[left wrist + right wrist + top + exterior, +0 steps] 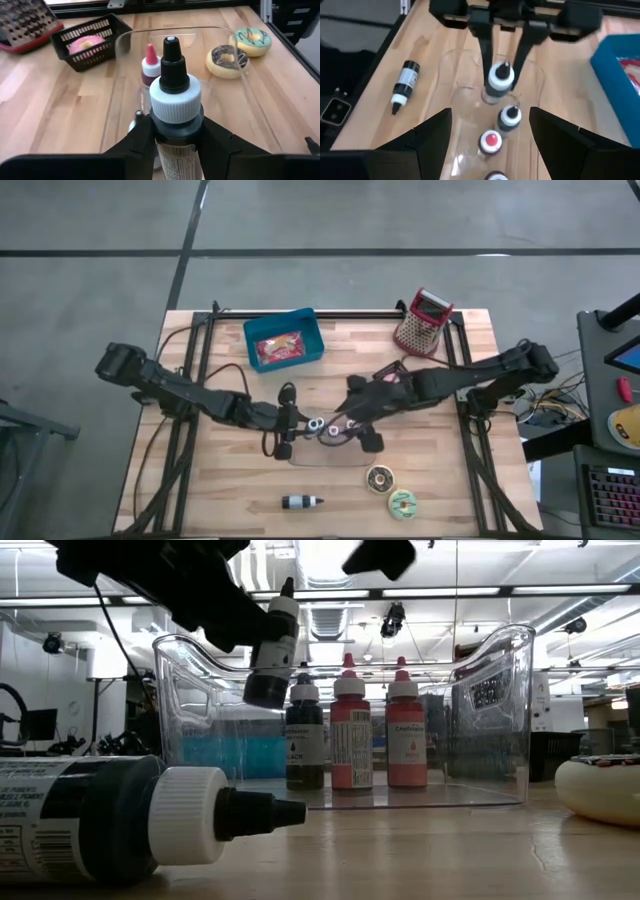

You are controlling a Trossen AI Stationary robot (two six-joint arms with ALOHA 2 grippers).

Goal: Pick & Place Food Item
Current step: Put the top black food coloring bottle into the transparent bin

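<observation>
My left gripper is shut on a black bottle with a white cap and black nozzle, over the left end of a clear plastic bin. A black bottle and two red ones stand on their bases in a row inside the bin. Another black bottle lies on its side near the table's front edge. My right gripper hovers open above the bin's right part, with nothing between its fingers. My left gripper pinches the bottle's upper body, just below the white cap, between its two fingers. They reach in from the table's left, slanting down. The bottle hangs cap up and slightly tilted, its base below the bin's rim and clear of its floor.
Two donuts lie at the front right. A blue bin holding a red packet stands at the back, a red-rimmed grater at the back right. A black basket holds a pink donut.
</observation>
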